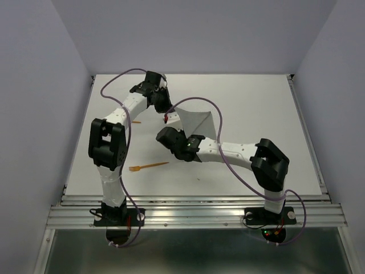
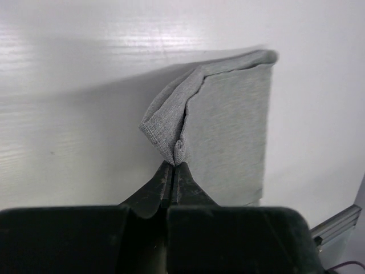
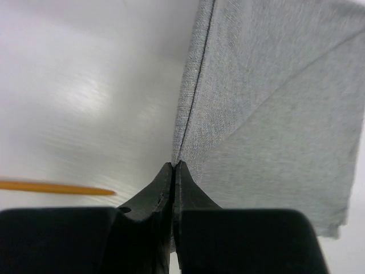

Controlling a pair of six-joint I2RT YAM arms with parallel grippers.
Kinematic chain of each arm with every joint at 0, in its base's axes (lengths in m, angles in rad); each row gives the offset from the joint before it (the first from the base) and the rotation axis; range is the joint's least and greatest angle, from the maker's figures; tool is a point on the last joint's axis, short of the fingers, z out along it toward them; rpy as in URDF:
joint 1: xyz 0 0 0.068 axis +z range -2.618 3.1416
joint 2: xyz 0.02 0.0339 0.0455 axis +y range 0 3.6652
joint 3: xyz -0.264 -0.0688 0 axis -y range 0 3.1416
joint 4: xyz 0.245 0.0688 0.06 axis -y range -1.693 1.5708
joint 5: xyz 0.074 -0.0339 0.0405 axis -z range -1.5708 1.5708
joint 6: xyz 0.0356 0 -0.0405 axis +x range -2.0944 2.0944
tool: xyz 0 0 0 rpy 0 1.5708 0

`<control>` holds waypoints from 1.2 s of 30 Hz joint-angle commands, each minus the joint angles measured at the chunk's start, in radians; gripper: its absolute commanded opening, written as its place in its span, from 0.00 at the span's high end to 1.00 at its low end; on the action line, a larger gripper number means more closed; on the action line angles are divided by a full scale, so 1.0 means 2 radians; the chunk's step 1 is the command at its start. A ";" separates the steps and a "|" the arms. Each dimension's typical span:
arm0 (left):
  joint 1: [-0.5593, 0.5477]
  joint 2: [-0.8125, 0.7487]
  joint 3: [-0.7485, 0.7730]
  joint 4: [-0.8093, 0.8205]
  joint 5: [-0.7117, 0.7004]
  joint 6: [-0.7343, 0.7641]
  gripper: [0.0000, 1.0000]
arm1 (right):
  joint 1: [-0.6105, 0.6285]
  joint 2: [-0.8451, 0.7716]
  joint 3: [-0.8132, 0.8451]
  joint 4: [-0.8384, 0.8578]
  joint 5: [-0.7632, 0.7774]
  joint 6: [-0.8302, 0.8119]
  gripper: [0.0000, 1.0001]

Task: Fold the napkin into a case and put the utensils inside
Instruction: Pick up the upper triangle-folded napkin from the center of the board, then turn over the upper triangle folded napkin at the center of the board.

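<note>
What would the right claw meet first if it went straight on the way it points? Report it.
The napkin. The right claw is shut on its edge, and the grey cloth runs straight ahead of the tips. Past the cloth probably lies the white table, though depth is unclear in the wrist view.

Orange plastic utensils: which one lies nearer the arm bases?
The slim orange plastic fork, in full view; the other orange piece lies farther back, partly hidden by the left arm.
</note>
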 commanded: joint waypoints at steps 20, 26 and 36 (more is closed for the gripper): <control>0.165 -0.092 0.130 -0.018 0.042 0.021 1.00 | 0.005 0.086 0.259 0.032 -0.103 -0.048 0.99; 0.189 -0.103 0.136 -0.026 0.046 0.029 1.00 | 0.005 0.098 0.290 0.036 -0.137 -0.041 0.99; 0.203 -0.126 0.172 -0.068 0.015 0.048 1.00 | 0.026 0.116 0.339 0.036 -0.172 -0.039 0.99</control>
